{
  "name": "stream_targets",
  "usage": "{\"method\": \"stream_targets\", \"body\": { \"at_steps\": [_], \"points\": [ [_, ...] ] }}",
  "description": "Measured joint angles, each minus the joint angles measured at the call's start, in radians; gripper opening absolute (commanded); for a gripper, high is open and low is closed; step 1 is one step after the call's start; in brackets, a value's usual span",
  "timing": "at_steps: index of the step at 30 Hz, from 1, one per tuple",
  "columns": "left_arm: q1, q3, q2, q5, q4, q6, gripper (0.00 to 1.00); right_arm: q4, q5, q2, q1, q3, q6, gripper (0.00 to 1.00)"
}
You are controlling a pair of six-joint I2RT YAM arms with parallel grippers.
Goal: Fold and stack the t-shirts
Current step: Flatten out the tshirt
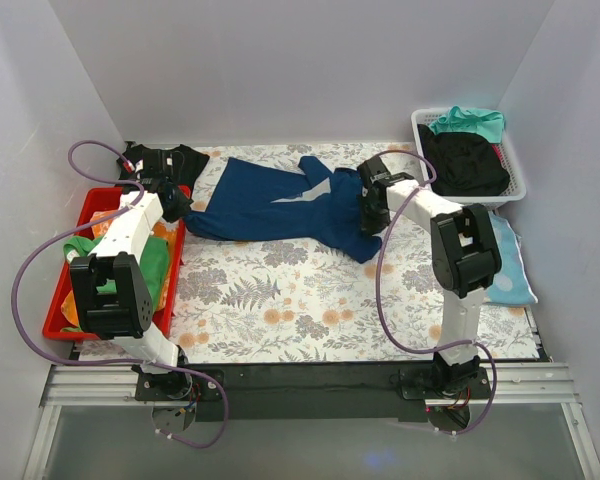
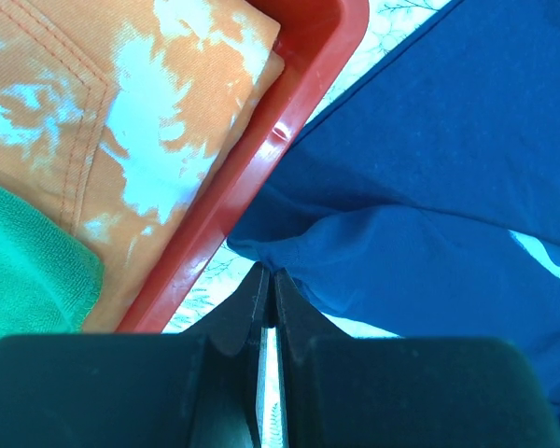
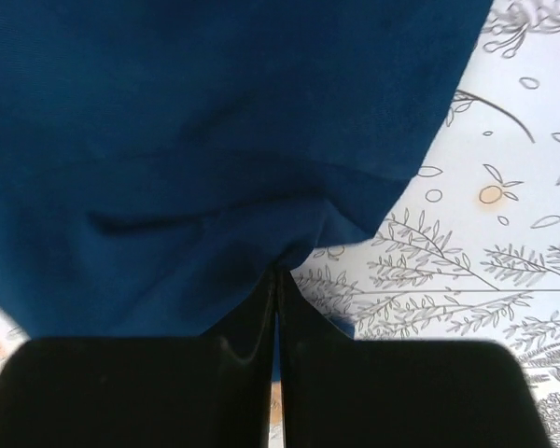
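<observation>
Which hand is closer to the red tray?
Left. The left hand pinches the blue shirt right beside the red tray; the right hand grips the shirt's far end.

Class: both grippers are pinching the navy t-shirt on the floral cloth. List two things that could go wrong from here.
1. The left gripper seems to hold only a thin edge of the navy t-shirt, so the cloth might slip out when pulled.
2. That pinch sits right beside the red bin; lifting there could snag the shirt on its rim.
</observation>
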Motion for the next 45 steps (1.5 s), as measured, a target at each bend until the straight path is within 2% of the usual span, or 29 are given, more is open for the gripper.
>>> {"method": "stream_targets", "body": {
  "at_steps": [3,5,8,12,16,22,26,32,35,36,38,39,45],
  "points": [
    [0.000,0.000,0.000,0.005,0.000,0.000,0.00,-0.015,0.019,0.039,-0.003,0.000,0.001,0.11],
    [0.000,0.000,0.000,0.006,0.000,0.000,0.00,-0.023,0.038,0.035,-0.005,0.000,0.003,0.28],
    [0.000,0.000,0.000,0.008,0.001,0.000,0.00,-0.023,0.059,0.025,-0.007,-0.001,0.005,0.45],
    [0.000,0.000,0.000,0.009,0.002,0.001,0.00,-0.019,0.088,-0.035,-0.007,-0.042,0.014,0.55],
    [0.000,0.000,0.000,0.013,0.005,0.001,0.00,-0.025,0.109,-0.134,-0.008,-0.110,0.024,0.56],
    [0.000,-0.002,0.000,0.019,0.009,0.002,0.00,-0.016,0.105,-0.193,-0.008,-0.187,0.034,0.54],
    [0.000,-0.007,0.000,0.023,0.014,0.003,0.00,-0.014,0.095,-0.174,-0.008,-0.235,0.044,0.52],
    [0.000,-0.011,0.000,0.024,0.016,0.003,0.00,0.014,0.099,-0.105,-0.008,-0.223,0.060,0.45],
    [0.000,-0.013,0.000,0.024,0.016,0.003,0.00,0.017,0.090,-0.091,-0.008,-0.209,0.063,0.35],
    [0.000,-0.013,0.000,0.023,0.016,0.003,0.00,0.018,0.087,-0.089,-0.008,-0.207,0.065,0.25],
    [0.000,-0.017,0.000,0.023,0.019,0.003,0.00,0.024,0.076,-0.089,-0.007,-0.208,0.073,0.14],
    [0.000,-0.019,0.000,0.023,0.019,0.003,0.00,0.031,0.071,-0.089,-0.006,-0.211,0.079,0.03],
    [0.000,-0.023,0.000,0.023,0.019,0.003,0.00,0.077,0.072,-0.127,-0.007,-0.265,0.100,0.01]
  ]
}}
